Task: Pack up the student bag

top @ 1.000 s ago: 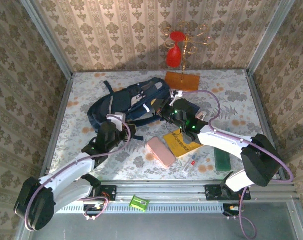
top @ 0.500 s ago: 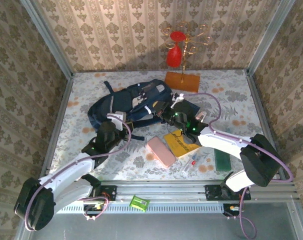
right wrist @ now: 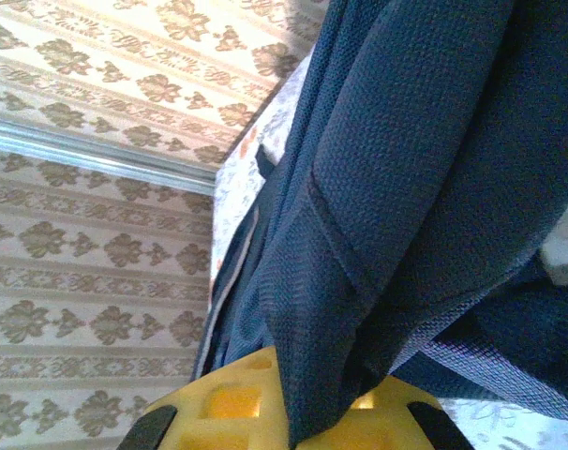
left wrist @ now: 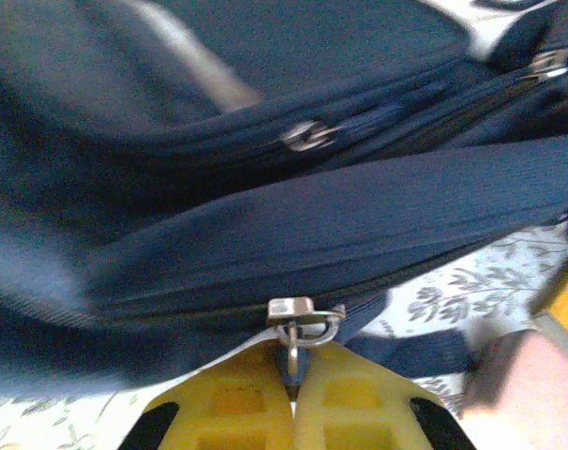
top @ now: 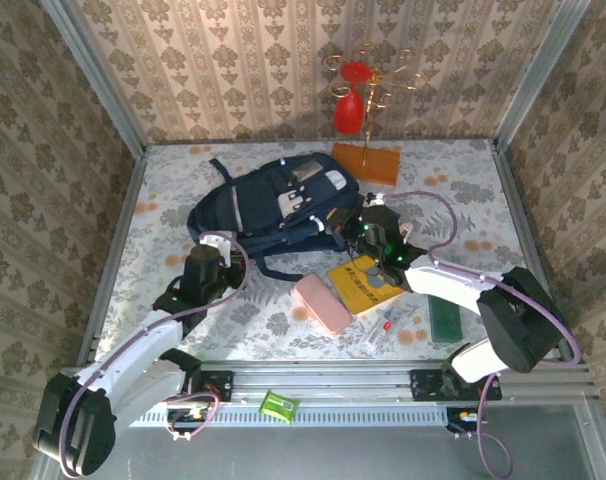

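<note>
The left gripper point(left wrist: 291, 373) is pinched together on a small silver metal zipper pull point(left wrist: 301, 317) at the near edge of the large dark navy fabric backpack point(top: 273, 205); the backpack lies mid-table on the floral-patterned table point(top: 153, 262), towards the far side. The right gripper point(right wrist: 303, 405) is clamped on a fold of its fabric.

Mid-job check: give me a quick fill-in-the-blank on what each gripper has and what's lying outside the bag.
The left gripper is shut on the student bag's metal zipper ____. The right gripper is shut on the bag's navy ____. The case beside the yellow book is ____.
Missing: pull; fabric; pink.
</note>
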You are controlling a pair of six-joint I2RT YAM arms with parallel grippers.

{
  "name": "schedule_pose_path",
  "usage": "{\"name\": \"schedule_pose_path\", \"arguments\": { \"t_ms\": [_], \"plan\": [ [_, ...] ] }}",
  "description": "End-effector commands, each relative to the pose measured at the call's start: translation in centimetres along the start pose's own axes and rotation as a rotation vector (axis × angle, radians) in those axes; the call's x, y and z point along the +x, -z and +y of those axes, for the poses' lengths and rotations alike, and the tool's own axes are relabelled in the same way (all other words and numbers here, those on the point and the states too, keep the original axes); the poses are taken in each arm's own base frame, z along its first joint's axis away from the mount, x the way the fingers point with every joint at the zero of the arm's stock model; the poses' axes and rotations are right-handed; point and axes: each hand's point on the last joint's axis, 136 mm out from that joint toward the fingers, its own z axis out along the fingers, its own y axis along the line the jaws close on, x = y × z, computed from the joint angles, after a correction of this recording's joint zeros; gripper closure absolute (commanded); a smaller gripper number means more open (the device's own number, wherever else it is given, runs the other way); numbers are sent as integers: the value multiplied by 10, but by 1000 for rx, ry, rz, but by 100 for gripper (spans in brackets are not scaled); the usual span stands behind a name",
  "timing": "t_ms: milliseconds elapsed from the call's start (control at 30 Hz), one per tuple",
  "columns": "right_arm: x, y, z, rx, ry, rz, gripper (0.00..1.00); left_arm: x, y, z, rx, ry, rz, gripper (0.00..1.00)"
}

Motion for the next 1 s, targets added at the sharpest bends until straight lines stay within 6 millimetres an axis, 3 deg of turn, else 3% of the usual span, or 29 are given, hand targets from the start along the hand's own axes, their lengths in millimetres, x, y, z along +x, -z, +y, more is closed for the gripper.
{"name": "schedule_pose_path", "arguments": {
  "t_ms": [0,100,367,600,733,833,967],
  "plan": [
    [-37,12,-6,36,64,-101,97,5,3,25,-109,23,49,100],
    [-45,9,-17,83,118,-83,97,14,0,28,-112,26,104,100],
    [-48,-25,-31,167,291,73,94,13,-6,-25,141,-15,132,100],
    [-59,-52,-51,252,375,187,83,20,-8,-67,281,-50,193,100],
    [-72,-40,-73,362,434,203,65,20,-9,-85,302,-64,187,100],
    [-77,-16,-84,448,481,199,48,19,-9,-90,297,-63,181,100],
    [-54,6,-76,392,458,216,29,21,-11,-91,293,-49,181,100]
  ]
}}
